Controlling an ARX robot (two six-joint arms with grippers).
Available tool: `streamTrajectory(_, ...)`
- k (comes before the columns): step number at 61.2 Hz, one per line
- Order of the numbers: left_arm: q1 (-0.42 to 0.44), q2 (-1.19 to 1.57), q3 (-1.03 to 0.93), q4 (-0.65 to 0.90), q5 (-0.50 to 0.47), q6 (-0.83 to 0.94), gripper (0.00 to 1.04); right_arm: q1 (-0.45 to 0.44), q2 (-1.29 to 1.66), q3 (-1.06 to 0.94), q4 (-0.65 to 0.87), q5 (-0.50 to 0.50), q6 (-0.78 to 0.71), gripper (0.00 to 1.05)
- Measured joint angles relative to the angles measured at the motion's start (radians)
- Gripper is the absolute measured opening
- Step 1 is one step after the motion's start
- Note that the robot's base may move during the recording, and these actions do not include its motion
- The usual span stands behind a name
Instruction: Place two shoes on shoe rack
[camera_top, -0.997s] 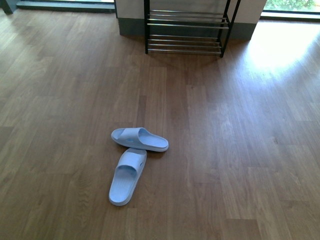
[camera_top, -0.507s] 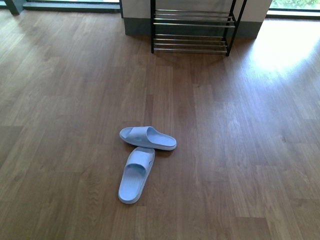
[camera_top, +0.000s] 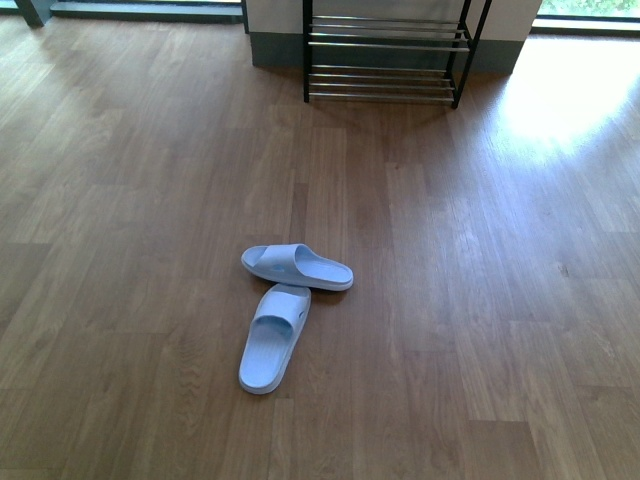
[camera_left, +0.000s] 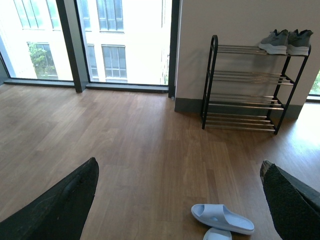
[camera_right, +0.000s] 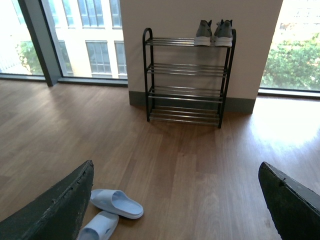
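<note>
Sneakers (camera_right: 204, 34) top the shoe rack (camera_right: 185, 70), upper centre; pale blue slides (camera_right: 116, 202) lie unplaced, lower left; left gripper (camera_left: 178, 167), right gripper (camera_right: 176, 169) gape empty

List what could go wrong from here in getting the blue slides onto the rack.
1. The two slides touch, one crosswise at the other's end; grabbing one may drag the other.
2. The shoe rack stands far across the floor, with left claw and right claw both open and empty; a long carry could loosen a grip.
3. Grey sneakers fill one end of the top tier; placing there might knock them.
</note>
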Motion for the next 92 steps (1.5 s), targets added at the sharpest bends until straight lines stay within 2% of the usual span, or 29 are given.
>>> streamTrajectory(92,0.0,0.0,0.0,0.0,0.0,0.0,0.95,0.0,0.0,0.0,0.0,0.0,0.0,0.96)
